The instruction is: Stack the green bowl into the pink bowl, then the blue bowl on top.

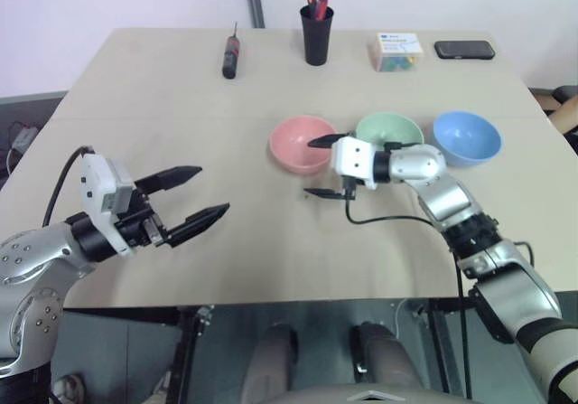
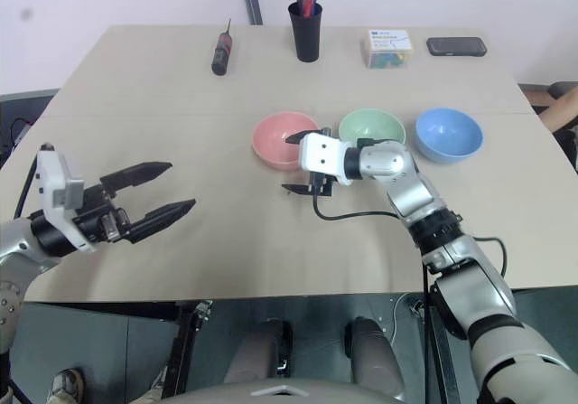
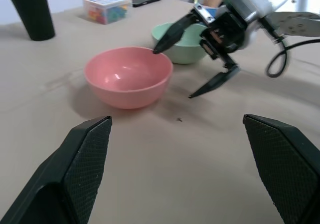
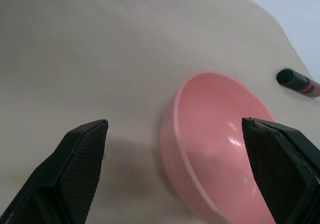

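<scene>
Three bowls sit in a row mid-bench (image 1: 271, 241), unstacked: pink bowl (image 1: 298, 146) on the left, green bowl (image 1: 396, 130) in the middle, blue bowl (image 1: 466, 137) on the right, each just beside the next. Right hand (image 1: 323, 165) points left, fingers spread wide and empty, upper tip over the pink bowl's right part, lower tip just in front of that bowl. Left hand (image 1: 197, 194) hovers over the near-left bench, well apart from the bowls, fingers spread, empty.
</scene>
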Controlling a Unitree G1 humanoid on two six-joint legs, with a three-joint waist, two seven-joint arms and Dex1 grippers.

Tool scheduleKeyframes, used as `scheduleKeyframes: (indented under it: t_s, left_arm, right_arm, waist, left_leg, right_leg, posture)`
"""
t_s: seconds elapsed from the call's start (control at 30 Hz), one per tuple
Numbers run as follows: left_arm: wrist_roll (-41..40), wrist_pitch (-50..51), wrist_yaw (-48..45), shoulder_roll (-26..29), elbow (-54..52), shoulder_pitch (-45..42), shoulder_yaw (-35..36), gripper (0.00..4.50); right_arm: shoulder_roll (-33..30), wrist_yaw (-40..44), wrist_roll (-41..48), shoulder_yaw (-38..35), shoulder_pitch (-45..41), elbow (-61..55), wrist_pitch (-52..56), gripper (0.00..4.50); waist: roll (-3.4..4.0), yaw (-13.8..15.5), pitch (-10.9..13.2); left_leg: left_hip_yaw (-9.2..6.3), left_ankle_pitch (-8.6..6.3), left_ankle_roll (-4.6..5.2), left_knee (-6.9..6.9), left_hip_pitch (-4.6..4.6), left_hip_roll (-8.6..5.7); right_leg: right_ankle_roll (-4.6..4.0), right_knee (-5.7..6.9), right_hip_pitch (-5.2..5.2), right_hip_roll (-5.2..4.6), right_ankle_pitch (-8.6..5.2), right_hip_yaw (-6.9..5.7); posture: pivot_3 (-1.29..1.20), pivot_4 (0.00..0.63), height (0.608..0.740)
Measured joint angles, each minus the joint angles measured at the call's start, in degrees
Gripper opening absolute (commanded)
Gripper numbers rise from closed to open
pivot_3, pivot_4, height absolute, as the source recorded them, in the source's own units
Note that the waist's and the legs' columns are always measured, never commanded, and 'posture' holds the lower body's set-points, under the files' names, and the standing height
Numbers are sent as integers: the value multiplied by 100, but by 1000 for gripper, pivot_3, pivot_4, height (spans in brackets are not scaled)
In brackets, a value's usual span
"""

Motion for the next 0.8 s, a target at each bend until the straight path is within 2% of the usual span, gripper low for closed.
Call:
scheduleKeyframes:
  t_s: [0.07, 0.17, 0.23, 0.37, 0.47, 0.53, 0.6, 0.67, 0.8]
  left_arm:
    - [20, 107, 192, 40, -85, -295, -225, 4438]
    - [130, 233, 253, 230, -53, -738, -562, 4438]
    - [547, 246, 413, 386, 42, -1225, -1034, 4438]
    - [1500, 514, 601, 781, 289, -2368, -2287, 4438]
    - [2277, 622, 238, 1001, 683, -3482, -3435, 4438]
    - [2853, 701, -181, 932, 1148, -4482, -4298, 4438]
    - [3324, 698, -560, 849, 1525, -5091, -4878, 4438]
    - [3618, 621, -821, 703, 1833, -5337, -5226, 4438]
    - [4153, 263, -1194, 174, 2434, -5780, -5827, 4438]
  right_arm:
    - [-353, 249, 816, -443, 617, -1120, 697, 4500]
    - [-988, 146, 1092, -951, 1487, -2162, 1185, 4500]
    - [-1313, -85, 1196, -1279, 2108, -2788, 1648, 4500]
    - [-1542, -564, 1610, -1940, 2856, -3904, 2387, 4500]
    - [-1643, -866, 1927, -2508, 3387, -4557, 2705, 4500]
    - [-1683, -1004, 2124, -2937, 4021, -5031, 2823, 4500]
    - [-1728, -1119, 2200, -3208, 4454, -5288, 2900, 4500]
    - [-1740, -1263, 2231, -3398, 4626, -5461, 2934, 4500]
    - [-1751, -1487, 2252, -3721, 5108, -5759, 2957, 4500]
  waist:
    - [0, 67, 0]
    - [-2, 128, -1]
    - [-2, 131, -1]
    - [-1, 35, 0]
    - [-1, 39, 0]
    - [-5, 95, 1]
    - [-4, 86, 1]
    - [-4, 11, 1]
    - [-6, 64, 2]
  left_leg:
    - [-8, 0, 0, 0, -4, -1]
    - [-8, -1, 1, 1, -3, -11]
    - [2, 0, 0, 1, 2, -13]
    - [18, 1, -2, 3, 9, -5]
    - [21, 1, -2, 3, 5, -4]
    - [14, 1, -2, 3, -5, -6]
    - [31, 1, -1, 5, -5, -6]
    - [48, 0, 0, 6, -1, -3]
    - [38, 1, 0, 9, -9, -1]
  right_leg:
    - [0, -4, 2, -3, 0, -7]
    - [1, -8, 7, -9, 0, -12]
    - [1, -4, 10, -5, 0, -10]
    - [1, 16, 6, 13, -1, 0]
    - [1, 16, 4, 19, -1, 1]
    - [2, 5, 4, 20, -2, -6]
    - [3, -3, 3, 17, -1, 7]
    - [4, -3, 0, 18, -1, 27]
    - [4, -1, -5, 24, -2, 16]
  posture:
    - [0, 150, 740]
    - [0, 150, 740]
    - [0, 150, 740]
    - [0, 150, 740]
    - [0, 150, 740]
    - [0, 150, 740]
    - [0, 150, 740]
    - [0, 150, 740]
    - [0, 150, 740]
